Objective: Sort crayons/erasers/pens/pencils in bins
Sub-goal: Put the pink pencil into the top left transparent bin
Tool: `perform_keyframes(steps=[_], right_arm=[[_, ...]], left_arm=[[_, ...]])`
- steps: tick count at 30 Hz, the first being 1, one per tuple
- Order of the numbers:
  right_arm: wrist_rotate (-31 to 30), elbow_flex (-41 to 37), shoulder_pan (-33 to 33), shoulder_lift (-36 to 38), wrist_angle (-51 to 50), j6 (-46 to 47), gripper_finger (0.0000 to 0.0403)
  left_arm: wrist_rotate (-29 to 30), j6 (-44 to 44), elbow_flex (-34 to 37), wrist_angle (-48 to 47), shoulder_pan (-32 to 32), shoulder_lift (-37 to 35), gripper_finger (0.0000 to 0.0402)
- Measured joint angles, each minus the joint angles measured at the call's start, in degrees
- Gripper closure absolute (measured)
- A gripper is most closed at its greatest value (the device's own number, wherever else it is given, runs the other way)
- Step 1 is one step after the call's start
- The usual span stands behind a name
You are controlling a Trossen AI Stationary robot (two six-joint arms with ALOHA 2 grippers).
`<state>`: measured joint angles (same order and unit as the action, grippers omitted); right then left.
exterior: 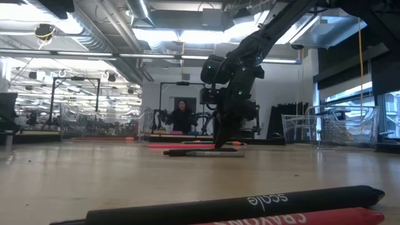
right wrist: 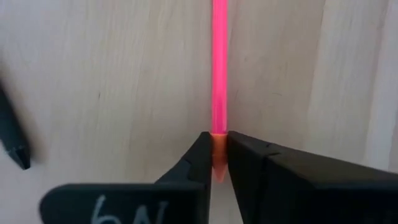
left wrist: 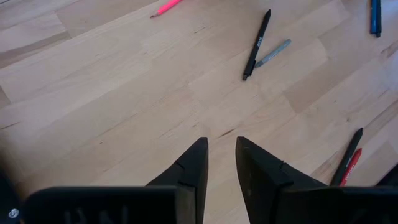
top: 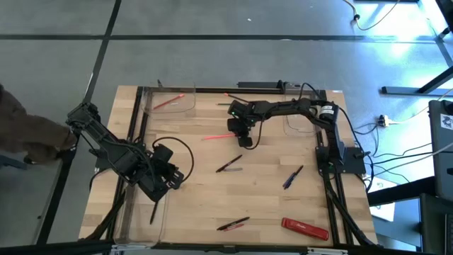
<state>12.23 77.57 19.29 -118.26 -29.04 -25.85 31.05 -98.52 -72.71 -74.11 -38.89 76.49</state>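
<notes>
A bright pink pencil lies on the wooden table near its middle. My right gripper stands at the pencil's right end and is shut on it. A second pink pencil lies in the clear bin at the far left. A dark pencil lies in the clear bin at the near left. A third clear bin stands at the far right. My left gripper hovers at the table's left, slightly open and empty. My right gripper pinches the pencil's tapered orange-pink end between its two fingertips. The fingers come from above, pointing down. The pencil runs straight away from the fingers and lies along the table.
A black pen and a grey pen lie mid-table, a blue pen to the right, and a black pen and a red crayon near the front. A flat red bar lies at the front right. A person is at the left.
</notes>
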Motion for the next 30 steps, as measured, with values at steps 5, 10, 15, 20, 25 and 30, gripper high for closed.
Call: perform_keyframes(steps=[5, 10, 15, 20, 25, 30], right_arm=[[0.4, 4.8, -0.1, -0.2, -5.8, 0.1, 0.0364], [0.5, 10.2, -0.1, 0.0, -12.1, 0.1, 0.0365], [0.5, 16.4, -0.1, 0.0, -18.2, 0.1, 0.0364], [0.4, 22.4, -0.3, 0.1, -22.8, 0.2, 0.0364], [-2.4, 26.7, -2.1, 0.1, -24.6, 0.2, 0.0364], [-5.1, 29.8, -4.4, 0.2, -26.1, 0.2, 0.0364]], left_arm=[[0.2, 0.1, 0.0, -0.1, 0.1, 0.0, 0.033], [4.1, 1.2, 0.0, -3.1, 1.7, 0.0, 0.0328], [4.2, 10.7, 0.0, -4.4, 5.1, 0.0, 0.0332], [4.4, 25.4, 0.0, -4.4, 10.2, 0.0, 0.0339], [5.9, 43.0, 0.0, -4.4, 15.0, 0.0, 0.0352], [6.2, 55.1, 0.0, -4.3, 19.2, 0.0, 0.0367]])
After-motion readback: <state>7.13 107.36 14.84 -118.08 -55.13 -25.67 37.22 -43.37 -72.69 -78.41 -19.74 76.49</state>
